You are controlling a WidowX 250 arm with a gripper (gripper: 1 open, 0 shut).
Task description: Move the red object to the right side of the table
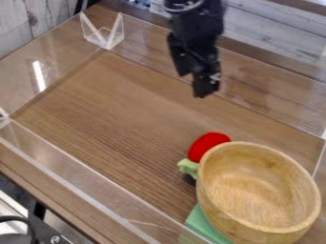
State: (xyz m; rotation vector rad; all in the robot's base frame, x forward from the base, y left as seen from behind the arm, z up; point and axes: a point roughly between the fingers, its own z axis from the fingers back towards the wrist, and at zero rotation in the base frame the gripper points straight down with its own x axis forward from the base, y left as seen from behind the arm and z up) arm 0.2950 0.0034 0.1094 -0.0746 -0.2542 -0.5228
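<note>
Red fruit (209,146): sitting at five o'clock, right up against the wooden bowl (258,191)!
Brown table (109,114): bare wood at the centre.
Black gripper (199,84): up at one o'clock, fingers spread wide, nothing in them.
Approach: the arm is drawing away for now; come in from eleven o'clock, straddle the fruit clear of that rim, sink low, then squeeze gently.

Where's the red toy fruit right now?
In the camera view, the red toy fruit sits right of centre, low, at the upper-left rim of the wooden bowl.
</note>
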